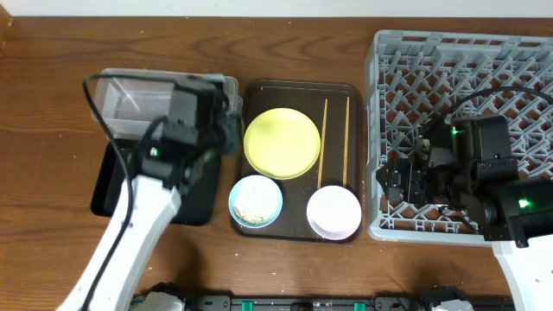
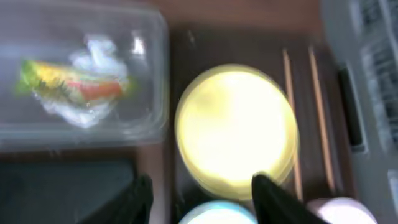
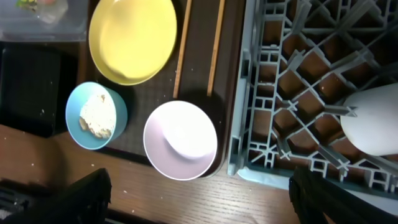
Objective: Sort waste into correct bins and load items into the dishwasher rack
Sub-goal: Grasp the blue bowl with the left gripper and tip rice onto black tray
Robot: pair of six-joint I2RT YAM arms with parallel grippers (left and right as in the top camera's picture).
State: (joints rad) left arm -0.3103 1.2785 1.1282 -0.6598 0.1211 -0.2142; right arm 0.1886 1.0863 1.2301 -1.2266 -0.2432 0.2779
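We found the serving tray (image 1: 298,85) mid-table (image 1: 52,60), with the rack (image 1: 484,52) just to its right and the tub (image 1: 130,93) to its left at the back. The shallow tray (image 1: 105,194) lay in front of the tub. On the serving tray we saw the plate (image 1: 282,142) at the back left and two chopsticks (image 1: 324,142) beside it on the right. In front sat the left bowl (image 1: 256,192), holding crumbs (image 1: 253,210), and the right bowl (image 1: 333,212), nearer the rack. In the tub a wrapper (image 2: 74,84) lay among paper scraps (image 2: 93,50).
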